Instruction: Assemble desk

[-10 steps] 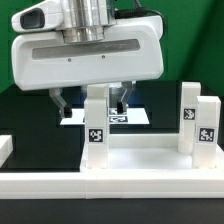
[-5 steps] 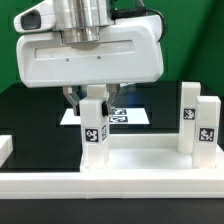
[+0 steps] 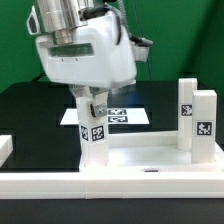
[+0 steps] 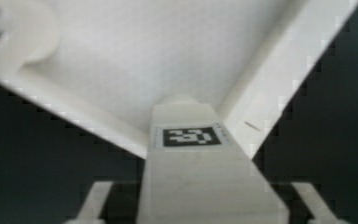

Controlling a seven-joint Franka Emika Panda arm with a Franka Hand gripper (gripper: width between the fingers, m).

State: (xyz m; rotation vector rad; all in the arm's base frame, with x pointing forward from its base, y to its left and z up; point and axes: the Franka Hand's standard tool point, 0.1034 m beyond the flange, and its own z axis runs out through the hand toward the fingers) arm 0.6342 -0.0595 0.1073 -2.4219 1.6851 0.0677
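Robot arm at work on a white desk: the gripper point(image 3: 92, 103) comes down over a short square leg point(image 3: 96, 135) that stands upright on the tray-like desk top point(image 3: 150, 160), toward the exterior view's left, and its fingers point(image 3: 79, 103) sit at either side of the leg's upper end. From the wrist view the same leg point(image 4: 197, 170) runs up the middle of the frame between the two pale fingers point(image 4: 98, 202), its black-and-white tag point(image 4: 194, 137) facing the camera, and the jaws look closed on it, though the actual contact is blurred. Two more tagged legs point(image 3: 196, 118) stand side by side at the exterior view's right, one slightly taller in the picture than the other, both upright at the desk top's near and far right corners. Behind the gripped leg, flat on the black table point(image 3: 30, 115), lies the marker board point(image 3: 125, 117). A white rail point(image 3: 5, 147) shows at the left edge of the exterior view. The desk top's flat floor point(image 4: 282, 70) fills much of the background of the wrist view.
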